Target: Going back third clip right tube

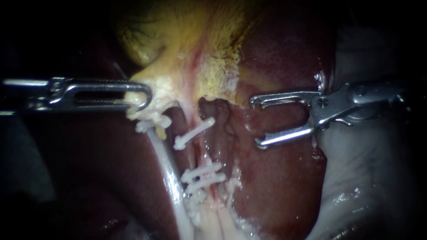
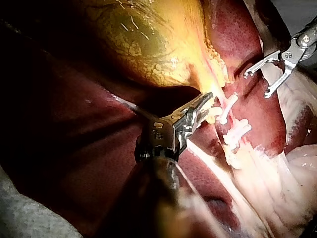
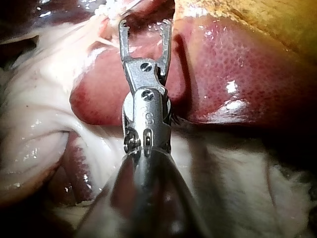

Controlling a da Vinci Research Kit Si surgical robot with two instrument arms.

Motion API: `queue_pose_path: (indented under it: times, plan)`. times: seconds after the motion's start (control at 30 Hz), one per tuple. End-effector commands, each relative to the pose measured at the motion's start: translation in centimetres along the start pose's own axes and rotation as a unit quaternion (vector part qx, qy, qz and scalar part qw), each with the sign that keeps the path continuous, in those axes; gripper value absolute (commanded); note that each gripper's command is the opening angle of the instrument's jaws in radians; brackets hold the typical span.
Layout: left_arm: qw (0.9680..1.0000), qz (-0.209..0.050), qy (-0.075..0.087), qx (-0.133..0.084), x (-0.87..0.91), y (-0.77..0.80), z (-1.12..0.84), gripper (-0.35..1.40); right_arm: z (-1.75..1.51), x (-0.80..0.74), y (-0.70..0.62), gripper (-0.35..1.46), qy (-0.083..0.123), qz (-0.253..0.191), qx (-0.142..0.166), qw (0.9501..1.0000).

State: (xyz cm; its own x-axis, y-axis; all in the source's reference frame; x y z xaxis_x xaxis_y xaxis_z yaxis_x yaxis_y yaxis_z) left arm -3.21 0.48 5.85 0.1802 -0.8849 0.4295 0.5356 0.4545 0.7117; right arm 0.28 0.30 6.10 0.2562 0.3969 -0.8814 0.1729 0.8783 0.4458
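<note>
My left instrument (image 1: 142, 95) comes in from the left, its jaws clamped on the pale neck of the gallbladder (image 1: 178, 40). Just below its jaw tips, white clips (image 1: 153, 121) cross the left tube (image 1: 167, 169). On the right tube (image 1: 198, 153) a single clip (image 1: 194, 133) sits slanted, with a pair of clips (image 1: 203, 174) nearer. Further right, my right instrument (image 1: 257, 123) hangs over the liver (image 1: 284, 186), jaws wide apart and empty, clear of the single clip.
</note>
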Motion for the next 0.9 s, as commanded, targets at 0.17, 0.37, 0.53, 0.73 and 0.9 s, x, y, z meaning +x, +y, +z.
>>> queue_pose_path:
  times: [0.17,0.37,0.53,0.73,0.9]
  plan:
    - [0.9999,0.009,0.007,-0.002,0.14,0.06,0.26,-0.35,-0.01,0.0,0.0,0.5,0.0,0.0,0.0,1.0]
    - [0.9998,0.008,0.018,0.0,0.24,0.21,0.66,-0.35,-0.01,0.0,-0.01,0.5,0.0,0.0,0.0,1.0]
    - [0.9997,0.004,0.025,0.001,0.31,0.3,0.97,-0.35,-0.01,0.02,-0.02,0.5,0.0,0.0,0.001,1.0]
    - [0.9995,-0.002,0.031,-0.001,0.37,0.37,1.09,-0.35,-0.02,0.04,-0.03,0.5,0.0,0.001,0.001,1.0]
    - [0.9995,-0.004,0.031,0.001,0.38,0.38,1.12,-0.35,-0.02,0.07,-0.04,0.5,0.001,-0.002,0.001,1.0]
